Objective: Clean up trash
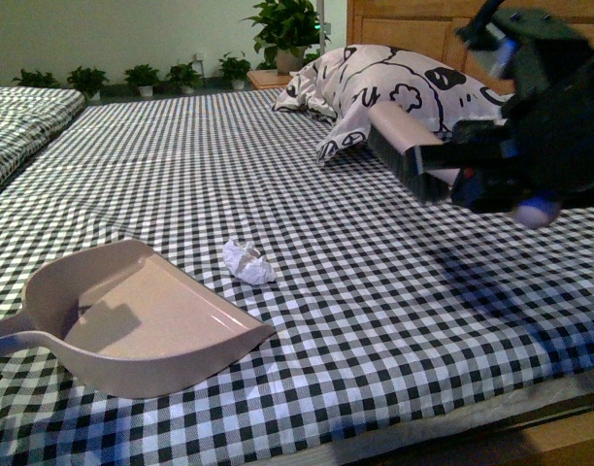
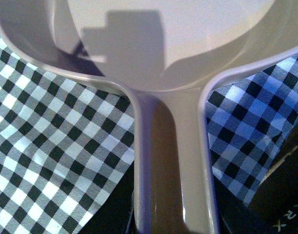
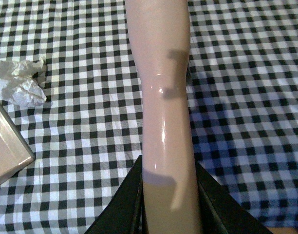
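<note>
White trash (image 1: 247, 262) lies just past the dustpan (image 1: 132, 320) clamped by the left gripper (image 2: 176, 222), far from the right gripper (image 3: 168, 195) clamping the brush (image 1: 406, 146).

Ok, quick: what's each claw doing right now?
Left claw: closed on the dustpan handle.
Right claw: closed on the brush handle.

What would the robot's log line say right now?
left gripper: holds dustpan | right gripper: holds brush, raised | paper wad: near dustpan mouth, unswept
</note>
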`<state>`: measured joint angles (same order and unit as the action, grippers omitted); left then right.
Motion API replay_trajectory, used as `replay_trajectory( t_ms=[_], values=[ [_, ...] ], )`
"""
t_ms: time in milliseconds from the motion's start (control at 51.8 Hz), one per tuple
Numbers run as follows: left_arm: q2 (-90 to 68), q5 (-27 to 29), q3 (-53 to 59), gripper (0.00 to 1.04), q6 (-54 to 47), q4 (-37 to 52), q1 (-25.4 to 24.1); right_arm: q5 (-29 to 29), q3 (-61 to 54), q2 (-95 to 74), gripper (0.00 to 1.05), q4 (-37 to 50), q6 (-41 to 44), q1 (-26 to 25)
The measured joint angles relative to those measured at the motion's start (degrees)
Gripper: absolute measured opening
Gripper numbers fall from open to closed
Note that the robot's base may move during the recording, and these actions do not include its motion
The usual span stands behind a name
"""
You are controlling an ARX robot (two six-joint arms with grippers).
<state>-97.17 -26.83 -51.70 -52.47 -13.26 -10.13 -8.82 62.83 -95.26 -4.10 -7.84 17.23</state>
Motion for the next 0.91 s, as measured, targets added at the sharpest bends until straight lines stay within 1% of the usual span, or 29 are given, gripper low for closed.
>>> replay_trajectory(
  t_ms=[135, 386, 521, 714, 907],
  values=[
    [0.0, 0.0, 0.0, 0.25, 0.0, 0.0, 0.0, -0.8, 5.7, -8.5, 0.21, 1.7, 1.7, 1.8],
    [0.0, 0.0, 0.0, 0.25, 0.0, 0.0, 0.0, -0.5, 10.7, -13.6, 0.21, 2.3, 3.7, 4.0],
    [0.0, 0.0, 0.0, 0.25, 0.0, 0.0, 0.0, -1.4, 13.5, -16.0, 0.21, 2.8, 5.3, 5.1],
    [0.0, 0.0, 0.0, 0.25, 0.0, 0.0, 0.0, -3.1, 16.9, -19.5, 0.21, 4.6, 7.0, 5.5],
    [0.0, 0.0, 0.0, 0.25, 0.0, 0.0, 0.0, -5.3, 17.2, -22.2, 0.21, 6.2, 8.3, 5.5]
  ],
)
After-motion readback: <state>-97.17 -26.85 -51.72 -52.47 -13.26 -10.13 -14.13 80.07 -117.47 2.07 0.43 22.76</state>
